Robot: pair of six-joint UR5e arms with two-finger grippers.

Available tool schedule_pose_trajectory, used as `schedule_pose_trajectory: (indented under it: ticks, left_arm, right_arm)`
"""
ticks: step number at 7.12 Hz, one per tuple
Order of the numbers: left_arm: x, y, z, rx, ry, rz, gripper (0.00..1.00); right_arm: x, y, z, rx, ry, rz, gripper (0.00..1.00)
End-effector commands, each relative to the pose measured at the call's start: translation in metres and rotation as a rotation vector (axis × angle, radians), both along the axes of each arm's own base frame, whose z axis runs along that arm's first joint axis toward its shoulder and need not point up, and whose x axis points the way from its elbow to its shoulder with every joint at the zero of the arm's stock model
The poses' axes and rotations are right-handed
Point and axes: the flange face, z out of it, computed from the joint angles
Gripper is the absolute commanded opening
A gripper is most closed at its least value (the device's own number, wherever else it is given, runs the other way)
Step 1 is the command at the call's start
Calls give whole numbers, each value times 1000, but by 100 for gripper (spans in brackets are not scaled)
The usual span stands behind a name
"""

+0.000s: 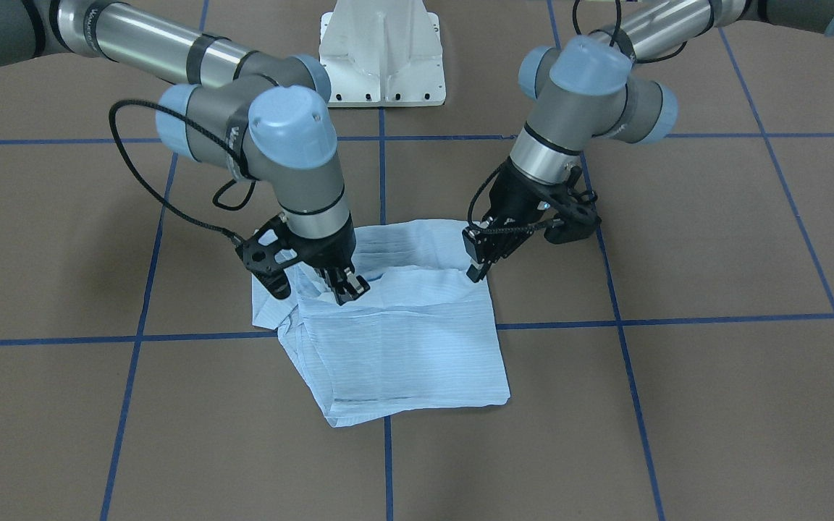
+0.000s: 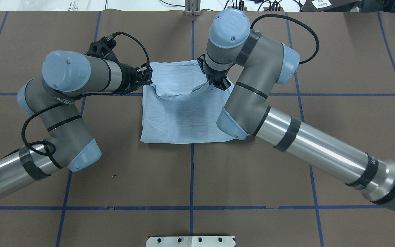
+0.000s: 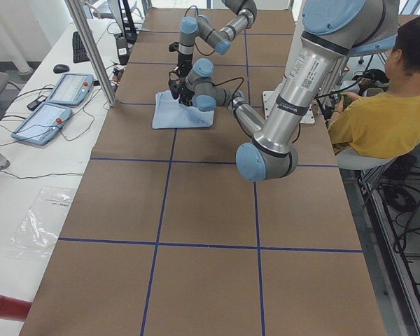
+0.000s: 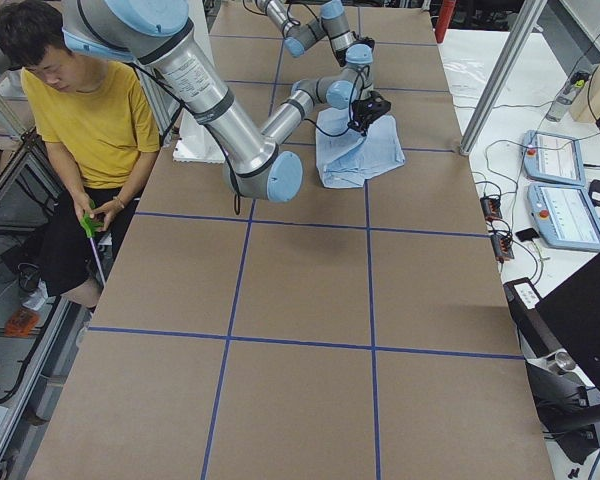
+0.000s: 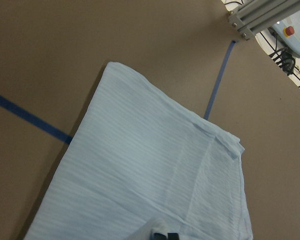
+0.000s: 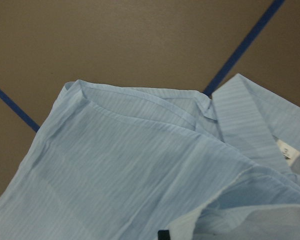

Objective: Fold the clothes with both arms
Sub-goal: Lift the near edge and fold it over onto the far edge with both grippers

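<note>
— Across the table from the robot, what shows?
— Light blue, finely striped button-up shirt (image 1: 402,354), folded to a rough rectangle, mid-way on the brown table with blue tape lines (image 1: 714,239). The right gripper (image 1: 345,286) and left gripper (image 1: 481,260) are each closed on a raised ridge (image 1: 417,272) of it.
— Overhead?
— That ridge runs side to side, with the left gripper at the shirt's left edge and the right gripper at its right. Flat cloth lies both toward the robot and beyond. Neither arm is nearer.
— Side cameras?
— Too small to add anything.
— Wrists?
— Left: flat cloth ahead. Right: the collar (image 6: 250,112) and white neck label (image 6: 286,150). I judge the ridge must travel square to its own line.
</note>
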Motion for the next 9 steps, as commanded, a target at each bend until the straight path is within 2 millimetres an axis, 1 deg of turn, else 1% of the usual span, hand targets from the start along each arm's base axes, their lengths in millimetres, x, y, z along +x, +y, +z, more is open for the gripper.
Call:
schedule_pose_trajectory:
  ticks: [1,2,3,4,5,6,7,8,9]
  left_arm:
    - [25,-33,35,10,-10,-6,0]
    - [33,-41,36,3,-22,-9,0]
    - [29,-51,41,9,-26,-21,0]
    - [23,-67,44,17,-35,-36,0]
    - [27,-81,48,15,-57,-40,0]
    - [25,-86,44,17,-55,-48,0]
    - [24,-91,46,19,-65,-49,0]
    - [28,-94,50,24,-80,-44,0]
    - [25,-98,52,43,-76,-47,0]
  right_arm:
    - [-19,-37,36,49,36,-80,0]
    - [-16,-43,42,64,47,-102,0]
    - [-14,-48,42,69,37,-105,0]
    - [-6,-62,42,71,-3,-114,0]
    - [-9,-72,41,64,-1,-115,0]
    - [-10,-77,46,71,-7,-112,0]
    - [-10,-79,49,71,-4,-113,0]
    - [-11,-80,49,77,-9,-111,0]
    - [-16,-83,46,87,-19,-114,0]
